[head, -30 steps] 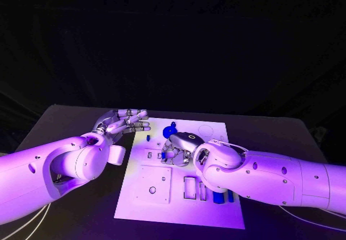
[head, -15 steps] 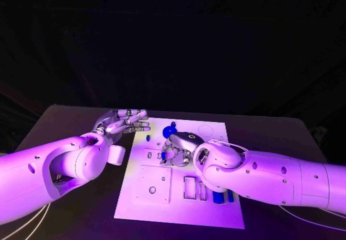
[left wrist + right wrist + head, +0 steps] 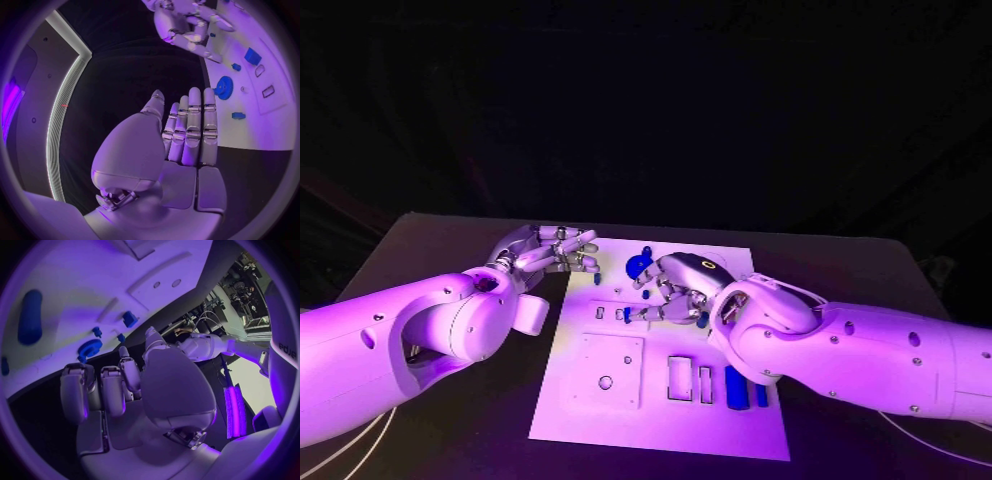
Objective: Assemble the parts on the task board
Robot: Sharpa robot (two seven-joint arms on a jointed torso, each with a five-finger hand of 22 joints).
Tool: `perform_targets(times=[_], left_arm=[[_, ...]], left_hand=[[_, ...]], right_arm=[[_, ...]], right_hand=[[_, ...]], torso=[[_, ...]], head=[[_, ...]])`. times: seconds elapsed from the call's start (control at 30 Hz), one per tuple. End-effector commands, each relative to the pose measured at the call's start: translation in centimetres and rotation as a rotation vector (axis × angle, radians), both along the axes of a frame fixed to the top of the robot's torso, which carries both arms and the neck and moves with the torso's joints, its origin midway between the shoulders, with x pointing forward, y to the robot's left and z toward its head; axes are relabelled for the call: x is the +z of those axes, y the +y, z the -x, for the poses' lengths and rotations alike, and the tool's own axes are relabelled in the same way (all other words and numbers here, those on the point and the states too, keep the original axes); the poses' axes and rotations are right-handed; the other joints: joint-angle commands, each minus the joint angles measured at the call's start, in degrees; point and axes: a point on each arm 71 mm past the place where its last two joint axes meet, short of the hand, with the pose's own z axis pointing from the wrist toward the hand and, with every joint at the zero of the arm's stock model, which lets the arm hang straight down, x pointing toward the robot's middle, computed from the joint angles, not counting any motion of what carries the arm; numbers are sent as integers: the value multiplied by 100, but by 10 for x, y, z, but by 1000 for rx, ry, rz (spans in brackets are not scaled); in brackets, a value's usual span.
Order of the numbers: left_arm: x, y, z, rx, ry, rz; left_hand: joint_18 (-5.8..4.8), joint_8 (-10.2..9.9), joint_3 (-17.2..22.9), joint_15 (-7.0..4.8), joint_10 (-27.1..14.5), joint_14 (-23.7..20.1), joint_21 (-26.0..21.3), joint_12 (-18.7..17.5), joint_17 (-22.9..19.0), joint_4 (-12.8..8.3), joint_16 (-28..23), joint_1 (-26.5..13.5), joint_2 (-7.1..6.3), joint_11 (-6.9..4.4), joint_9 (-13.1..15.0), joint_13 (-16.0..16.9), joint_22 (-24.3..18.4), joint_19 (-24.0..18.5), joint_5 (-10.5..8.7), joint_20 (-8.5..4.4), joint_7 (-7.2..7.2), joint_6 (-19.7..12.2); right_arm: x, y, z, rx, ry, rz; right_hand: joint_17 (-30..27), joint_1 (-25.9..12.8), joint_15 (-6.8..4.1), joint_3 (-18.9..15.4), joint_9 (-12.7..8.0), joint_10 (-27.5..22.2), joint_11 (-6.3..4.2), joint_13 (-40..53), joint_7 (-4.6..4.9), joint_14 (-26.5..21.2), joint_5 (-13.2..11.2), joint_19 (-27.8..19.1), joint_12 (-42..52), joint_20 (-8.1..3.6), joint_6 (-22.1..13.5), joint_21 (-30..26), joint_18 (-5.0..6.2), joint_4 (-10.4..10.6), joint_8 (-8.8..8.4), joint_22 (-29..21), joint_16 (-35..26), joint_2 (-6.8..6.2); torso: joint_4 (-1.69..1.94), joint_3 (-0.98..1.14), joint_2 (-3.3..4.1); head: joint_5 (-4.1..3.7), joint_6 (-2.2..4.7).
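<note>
Silver and many-fingered, the left hand (image 3: 548, 250) is held above the black surface (image 3: 430, 250) just beside the left far corner of the white rectangular task board (image 3: 625, 400), its fingers (image 3: 190, 125) straight, close together and holding nothing. Near the board's far middle a round blue toothed gear (image 3: 639, 265) is seen, with small blue parts beside it and two upright blue blocks (image 3: 737, 387) towards the near right edge. The right hand (image 3: 678, 292) is poised over the board's middle, its fingers (image 3: 78, 395) curled closed with nothing gripped.

Dark table (image 3: 437, 240), black backdrop behind it, pale lit strip (image 3: 62, 95) curving along the room's wall
</note>
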Motion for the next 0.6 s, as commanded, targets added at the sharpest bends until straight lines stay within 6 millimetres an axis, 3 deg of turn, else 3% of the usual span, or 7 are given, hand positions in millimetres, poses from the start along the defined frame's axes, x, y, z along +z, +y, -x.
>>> perform_targets(times=[0.03,0.13,0.17,0.27,0.37,0.43,0.6], left_arm=[[-9,-8,1,-155,42,-208],[-16,-8,-1,-217,71,-340],[-17,-9,-1,-237,76,-384],[-16,-10,-7,-294,76,-564],[-12,-11,-14,-316,86,-694],[-10,-13,-18,-326,95,-787],[-4,-22,-28,-344,130,-985]], left_hand=[[93,99,-105,-257,646,736,386,373,338,187,564,-283,5,-246,48,208,182,516,37,-241,-199,241],[80,208,-206,-463,1057,1201,874,827,855,305,1329,-445,-42,-433,117,539,441,971,32,-500,-367,432],[71,237,-232,-511,1096,1266,1051,990,1490,330,1993,-471,-53,-472,146,681,545,1068,35,-578,-411,465],[8,404,-301,-662,991,1274,2010,1929,4575,406,5046,-521,-53,-600,345,1549,1193,1244,42,-850,-558,576],[-246,468,-376,-692,781,1548,3784,2349,6474,546,6654,-634,-83,-606,460,1988,3430,1766,28,-892,-578,535],[-398,563,-385,-715,640,1607,4667,2888,7108,634,7151,-643,-68,-620,586,2559,4558,1974,-6,-893,-576,496],[-498,888,-403,-725,761,1672,5409,4552,7525,809,7459,-722,24,-669,987,4343,5528,2030,20,-911,-615,429]], right_arm=[[22,-18,-3,39,34,-204],[31,-43,-10,-1,81,-245],[33,-50,-11,-16,91,-253],[37,-75,-15,-67,115,-268],[39,-93,-17,-106,125,-272],[39,-104,-18,-132,132,-275],[39,-121,-20,-175,140,-274]], right_hand=[[703,135,2,67,37,-40,-20,-15,-25,391,76,45,-25,1,104,-69,50,-65,91,987,-27,88],[710,148,-7,71,46,-38,-29,-17,-35,393,107,50,-26,-9,123,-67,48,-79,116,990,-25,122],[714,148,-9,70,49,-34,-32,-14,-38,395,116,54,-21,-12,129,-61,46,-81,124,995,-24,132],[714,121,-18,55,59,-29,-40,-15,-46,396,159,59,-20,-21,144,-60,45,-75,149,997,-26,157],[705,92,-23,35,65,-29,-45,-21,-52,395,194,59,-24,-27,148,-66,45,-66,165,995,-33,168],[666,70,-27,18,69,-45,-48,-42,-55,385,219,34,-45,-31,149,-105,55,-60,175,971,-57,172],[598,38,-31,-9,74,-78,-52,-83,-59,367,237,0,-86,-36,144,-164,69,-49,187,936,-100,176]], torso=[[-5,26,-83],[-18,35,-143],[-22,41,-163],[-37,66,-218],[-40,85,-264],[-48,105,-286],[-33,132,-345]], head=[[9,-20],[21,-61],[29,-80],[59,-137],[93,-179],[110,-182],[134,-227]])
